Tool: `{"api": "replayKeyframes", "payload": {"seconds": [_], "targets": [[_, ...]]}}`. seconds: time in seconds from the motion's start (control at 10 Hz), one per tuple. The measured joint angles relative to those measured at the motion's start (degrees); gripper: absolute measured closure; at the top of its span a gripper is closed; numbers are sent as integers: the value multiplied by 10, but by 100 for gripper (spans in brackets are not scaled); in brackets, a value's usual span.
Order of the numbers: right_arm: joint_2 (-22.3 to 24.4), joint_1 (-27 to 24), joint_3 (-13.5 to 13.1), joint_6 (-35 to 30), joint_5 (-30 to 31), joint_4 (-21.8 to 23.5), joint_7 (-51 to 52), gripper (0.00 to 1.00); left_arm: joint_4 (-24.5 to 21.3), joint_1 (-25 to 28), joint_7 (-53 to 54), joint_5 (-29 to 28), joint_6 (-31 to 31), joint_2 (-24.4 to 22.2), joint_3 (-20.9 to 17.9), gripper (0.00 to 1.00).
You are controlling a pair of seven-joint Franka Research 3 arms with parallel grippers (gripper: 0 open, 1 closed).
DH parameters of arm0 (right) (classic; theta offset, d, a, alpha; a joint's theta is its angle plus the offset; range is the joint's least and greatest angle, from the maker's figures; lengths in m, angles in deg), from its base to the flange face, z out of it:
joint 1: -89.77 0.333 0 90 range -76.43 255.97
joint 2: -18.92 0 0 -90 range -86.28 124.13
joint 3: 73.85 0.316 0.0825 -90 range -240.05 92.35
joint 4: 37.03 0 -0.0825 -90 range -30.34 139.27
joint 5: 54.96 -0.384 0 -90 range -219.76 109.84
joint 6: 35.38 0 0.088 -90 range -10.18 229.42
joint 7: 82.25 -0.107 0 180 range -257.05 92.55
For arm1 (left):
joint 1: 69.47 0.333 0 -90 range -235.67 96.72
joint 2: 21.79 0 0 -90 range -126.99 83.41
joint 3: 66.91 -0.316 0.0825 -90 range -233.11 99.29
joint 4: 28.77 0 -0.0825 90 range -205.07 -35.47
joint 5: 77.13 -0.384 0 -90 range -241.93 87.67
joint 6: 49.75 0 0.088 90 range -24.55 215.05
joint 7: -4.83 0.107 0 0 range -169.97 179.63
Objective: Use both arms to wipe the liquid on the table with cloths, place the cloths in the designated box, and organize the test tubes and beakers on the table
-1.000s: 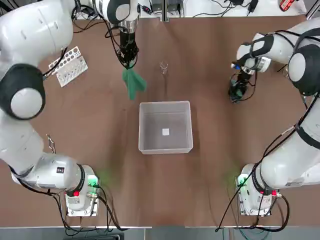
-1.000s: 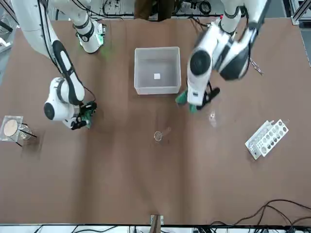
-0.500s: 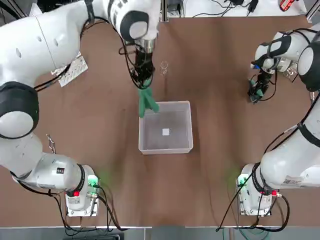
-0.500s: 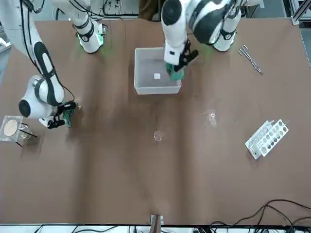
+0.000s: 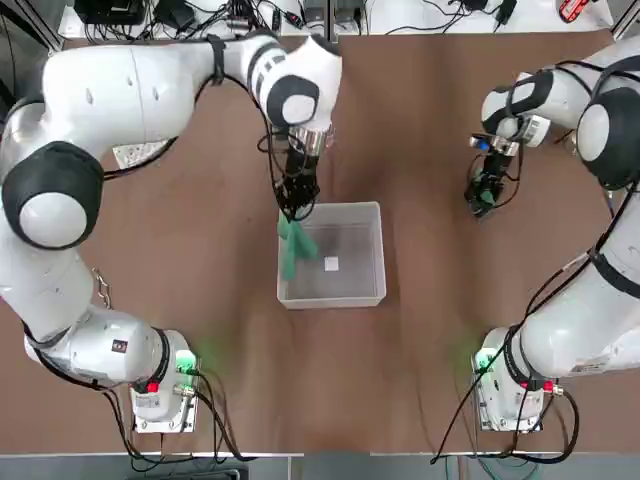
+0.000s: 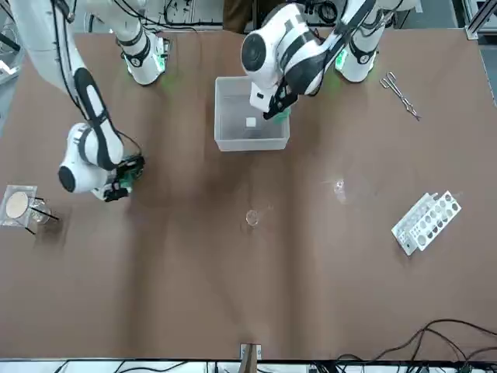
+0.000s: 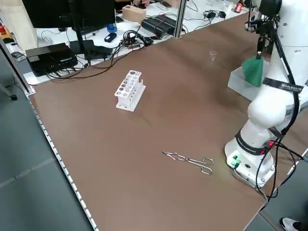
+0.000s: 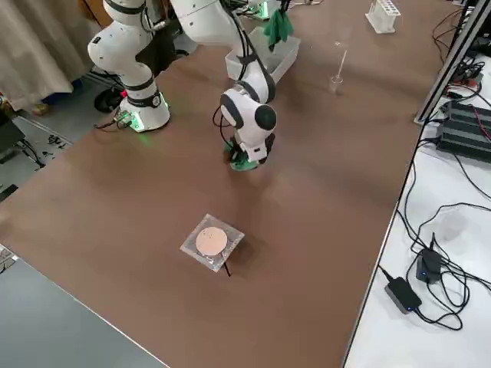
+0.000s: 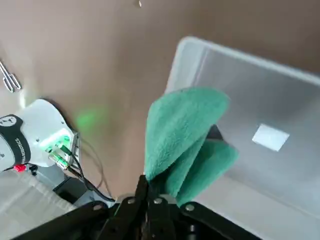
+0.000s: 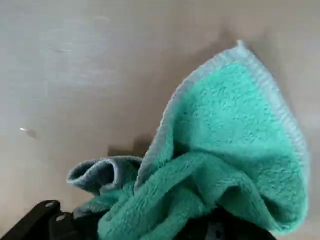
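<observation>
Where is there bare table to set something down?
Bare: between the scissors-like tool and the white rack; also the table's front-view near edge. Crowded: around the box, where the left gripper hangs with a cloth.

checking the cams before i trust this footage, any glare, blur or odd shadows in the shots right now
left wrist view: green glow on the table beside the arm's base; right wrist view: soft tabletop, darker shadow beside the cloth; front view: long dark streaks down the tabletop
</observation>
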Motion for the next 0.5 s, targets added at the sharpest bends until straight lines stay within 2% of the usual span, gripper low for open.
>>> {"api": "replayKeyframes", "payload": {"seconds": [0.1, 0.2, 0.3, 0.5], "targets": [[0, 22, 0, -3, -20, 2, -12, 96, 0, -7, -1, -3, 6, 12, 0, 85], [0, 35, 0, -4, -27, 3, -22, 96, 0, -7, -1, -7, 12, 18, 0, 84], [0, 35, -2, -4, -29, 3, -23, 96, 3, -4, -1, -11, 14, 19, -1, 74], [0, 24, -16, -4, -26, 4, -22, 96, 19, 4, 0, -39, 14, 18, -1, 44]]}}
